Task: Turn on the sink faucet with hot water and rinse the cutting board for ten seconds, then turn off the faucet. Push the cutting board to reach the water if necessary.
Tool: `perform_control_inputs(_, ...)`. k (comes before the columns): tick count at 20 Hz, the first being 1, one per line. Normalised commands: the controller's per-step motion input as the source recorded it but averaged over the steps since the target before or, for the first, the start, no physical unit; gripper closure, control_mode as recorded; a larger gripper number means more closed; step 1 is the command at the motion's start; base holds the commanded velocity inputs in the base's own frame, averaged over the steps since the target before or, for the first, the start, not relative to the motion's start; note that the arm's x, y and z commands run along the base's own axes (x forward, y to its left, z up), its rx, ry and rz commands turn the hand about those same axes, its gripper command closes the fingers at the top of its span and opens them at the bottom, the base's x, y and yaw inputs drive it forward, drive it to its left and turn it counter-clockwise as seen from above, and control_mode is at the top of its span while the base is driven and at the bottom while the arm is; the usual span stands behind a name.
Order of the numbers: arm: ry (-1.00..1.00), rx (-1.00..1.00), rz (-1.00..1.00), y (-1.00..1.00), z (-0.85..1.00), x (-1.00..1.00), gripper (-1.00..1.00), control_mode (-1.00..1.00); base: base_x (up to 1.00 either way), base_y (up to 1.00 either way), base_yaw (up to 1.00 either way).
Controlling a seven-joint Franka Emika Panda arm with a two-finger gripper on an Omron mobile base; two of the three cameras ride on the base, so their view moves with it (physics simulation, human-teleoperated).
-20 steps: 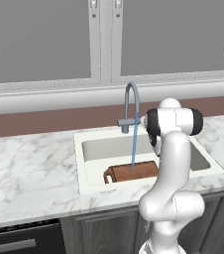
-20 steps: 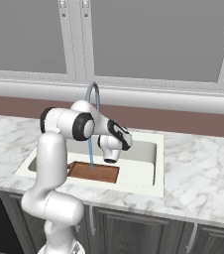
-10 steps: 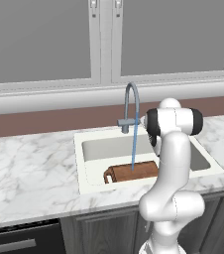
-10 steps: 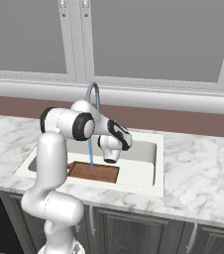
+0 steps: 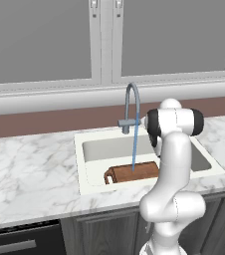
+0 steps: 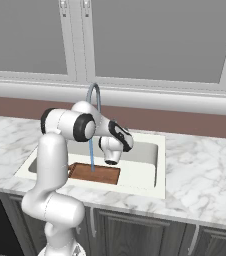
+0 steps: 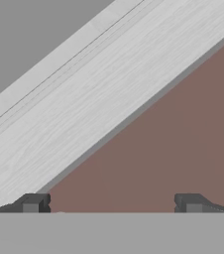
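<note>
Left base view: a white, grey-veined marble counter runs under a wide window with pale frames, with a reddish-brown strip of wall between sill and stone. Dark grey cabinet fronts stand below. Set into the marble is the rectangular cream-white recessed sink with a wide rim. At its back rim rises the tall, slim grey metal sink faucet, its gooseneck arching forward and a short lever jutting at its left side. A thin, straight pale-blue stream of water drops from the spout onto the flat reddish-brown wooden cutting board, which lies on the basin floor near the front wall, handle loop to the left. The white arm covers the board's right end.

Right base view: the same smooth marble, rim and window. The water lands on the board near its middle. The arm's white wrist hangs over the basin just right of the stream, above the board's right end.

Hand view: two small dark fingertips stand wide apart with nothing between them, before a slanted pale woodgrain sill and matte brown wall.
</note>
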Motion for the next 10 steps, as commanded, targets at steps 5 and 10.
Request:
perform_control_inputs(5,0.00,0.00,0.00,0.00,0.00,0.00,-1.00,-1.00,0.00,0.00,0.00)
perform_control_inputs(10,0.00,0.00,0.00,0.00,0.00,0.00,-1.00,-1.00,0.00,0.00,0.00)
